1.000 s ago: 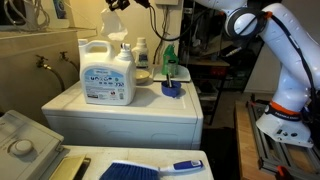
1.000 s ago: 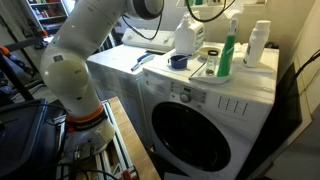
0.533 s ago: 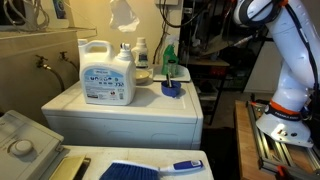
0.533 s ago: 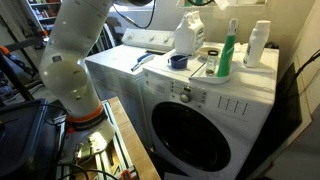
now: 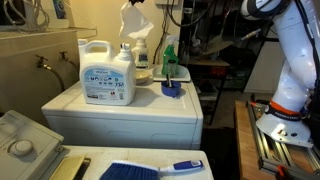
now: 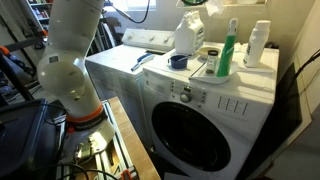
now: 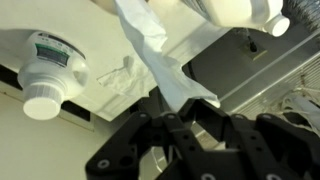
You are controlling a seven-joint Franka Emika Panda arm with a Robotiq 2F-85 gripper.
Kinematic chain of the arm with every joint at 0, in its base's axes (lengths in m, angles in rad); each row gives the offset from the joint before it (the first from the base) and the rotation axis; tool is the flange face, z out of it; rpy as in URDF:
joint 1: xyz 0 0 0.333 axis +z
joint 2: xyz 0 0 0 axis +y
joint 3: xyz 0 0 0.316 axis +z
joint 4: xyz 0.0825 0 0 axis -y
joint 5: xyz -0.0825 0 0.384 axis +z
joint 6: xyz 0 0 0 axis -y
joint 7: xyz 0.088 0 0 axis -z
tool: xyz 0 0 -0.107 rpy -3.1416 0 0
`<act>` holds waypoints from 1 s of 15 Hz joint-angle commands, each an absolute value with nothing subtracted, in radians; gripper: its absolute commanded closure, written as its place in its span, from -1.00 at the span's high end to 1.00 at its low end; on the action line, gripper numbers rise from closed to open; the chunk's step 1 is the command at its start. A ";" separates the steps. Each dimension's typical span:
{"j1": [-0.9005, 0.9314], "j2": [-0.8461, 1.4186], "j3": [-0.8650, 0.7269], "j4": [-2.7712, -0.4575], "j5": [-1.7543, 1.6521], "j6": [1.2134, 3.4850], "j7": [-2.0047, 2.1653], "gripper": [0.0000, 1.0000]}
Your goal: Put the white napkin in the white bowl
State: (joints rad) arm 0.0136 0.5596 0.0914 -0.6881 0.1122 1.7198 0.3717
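The white napkin (image 5: 135,19) hangs high in the air above the back of the washing machine, over the detergent jug (image 5: 108,74). In the wrist view my gripper (image 7: 182,108) is shut on the napkin (image 7: 158,55), which trails away from the fingertips. In both exterior views the gripper itself is cut off by the top edge; nearly the whole napkin shows in the first, only its lower end (image 6: 192,4) in the second. A pale bowl (image 5: 143,76) sits behind the jug, partly hidden by it.
On the machine top (image 5: 130,108) stand a blue bowl (image 5: 173,90) with a green bottle (image 5: 171,60), and white bottles (image 6: 260,42) at the back. From above, the jug's cap (image 7: 45,98) and a white bottle (image 7: 240,10) flank the napkin. A blue brush (image 5: 150,169) lies in front.
The napkin has moved right and slightly up in the exterior view, from above the jug's middle to above its right shoulder. The arm swung with it.
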 commanded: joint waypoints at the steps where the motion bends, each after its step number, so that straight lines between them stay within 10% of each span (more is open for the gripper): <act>1: -0.028 0.477 0.108 -0.902 0.190 1.704 0.400 -0.95; 15: -0.023 0.433 0.084 -1.584 0.457 2.025 0.337 -0.95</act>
